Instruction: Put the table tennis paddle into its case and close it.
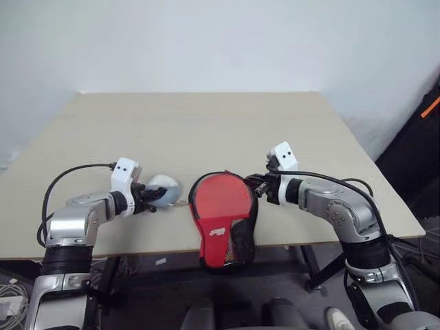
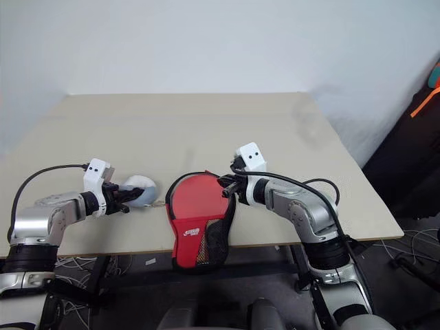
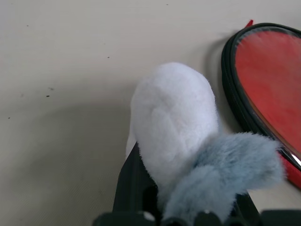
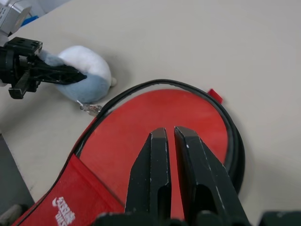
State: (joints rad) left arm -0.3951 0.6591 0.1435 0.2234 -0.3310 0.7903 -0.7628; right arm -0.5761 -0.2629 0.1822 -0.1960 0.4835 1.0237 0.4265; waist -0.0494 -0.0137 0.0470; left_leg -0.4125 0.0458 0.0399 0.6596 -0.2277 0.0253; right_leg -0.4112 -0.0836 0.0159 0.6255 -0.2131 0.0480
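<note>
The two head views look forward and down from above the near edge of the table (image 1: 206, 130) — far enough back to take in its whole top and both arms. Each wrist view sits close and low, looking along its own fingers. Both wrist views share the round end of the case (image 4: 160, 127) and the fluffy white-grey lump (image 3: 174, 127) — seen from opposite sides.

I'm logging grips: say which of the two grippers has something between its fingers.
The left gripper: it clamps the white-and-blue fluffy toy. The right gripper is shut, empty, over the red case.
</note>
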